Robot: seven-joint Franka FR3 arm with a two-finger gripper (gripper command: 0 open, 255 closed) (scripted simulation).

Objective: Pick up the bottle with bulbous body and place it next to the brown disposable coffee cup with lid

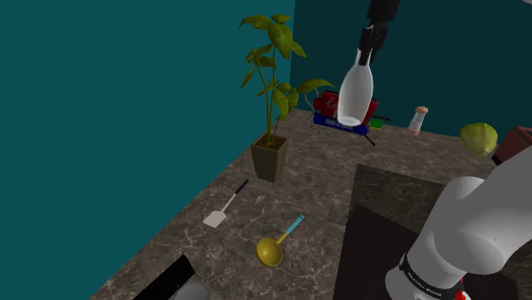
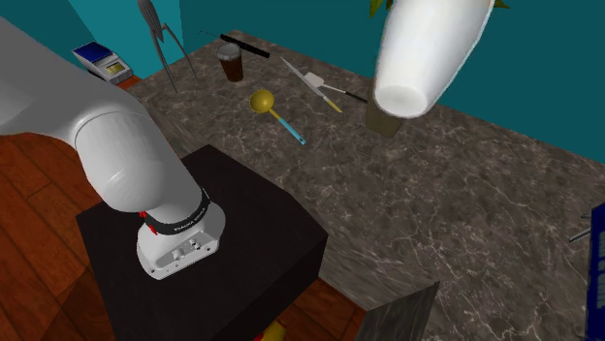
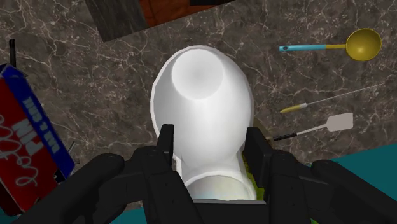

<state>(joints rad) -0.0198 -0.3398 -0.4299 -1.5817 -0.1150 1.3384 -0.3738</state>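
Observation:
A white bottle with a bulbous body hangs upright high above the marble counter, its neck clasped in my black gripper. In the wrist view the fingers press on both sides of the bottle, whose round base faces the counter below. The second exterior view shows the bottle's wide lower end up close. The brown coffee cup with a dark lid stands far off at the counter's other end, beside a black bar.
A potted plant stands by the teal wall. A yellow ladle and a white spatula lie between the bottle and the cup. A red and blue box, a small shaker and a green cabbage sit behind.

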